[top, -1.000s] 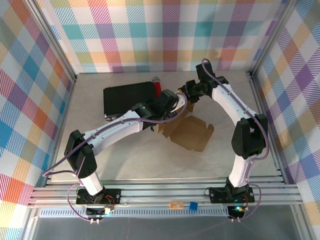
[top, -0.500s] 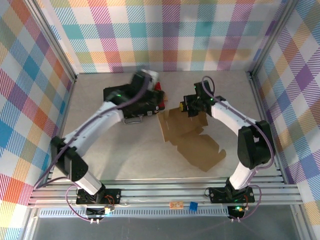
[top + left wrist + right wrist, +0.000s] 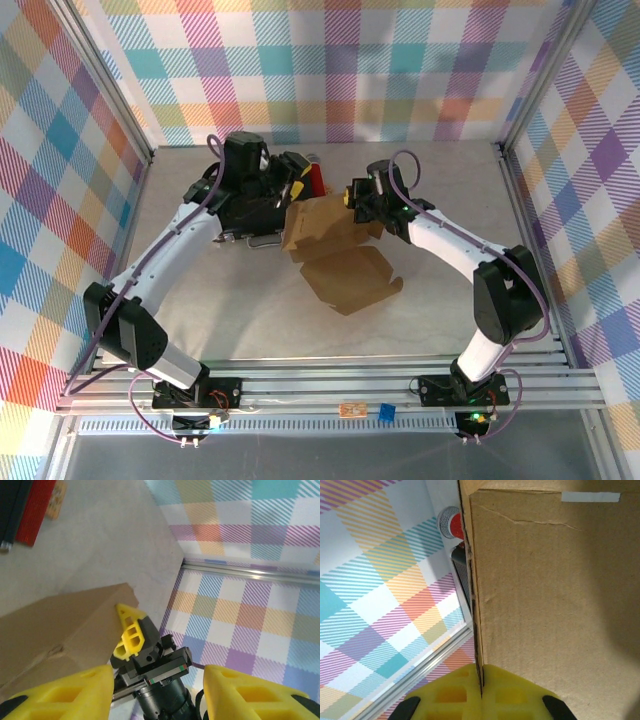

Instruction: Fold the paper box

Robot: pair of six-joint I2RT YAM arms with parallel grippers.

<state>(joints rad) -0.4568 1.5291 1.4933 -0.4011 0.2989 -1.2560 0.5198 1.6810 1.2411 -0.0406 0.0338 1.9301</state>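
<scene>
The paper box is lying mid-surface, its nearer panel resting flat and its farther panel tilting up. The right claw is pinching that raised panel's edge, jaws closed on it. The left claw is hovering just beside, jaws parted, gripping nothing. The cardboard is looking light and stiff, probably bending only along its scores, so panel edges are offering the best hold.
</scene>
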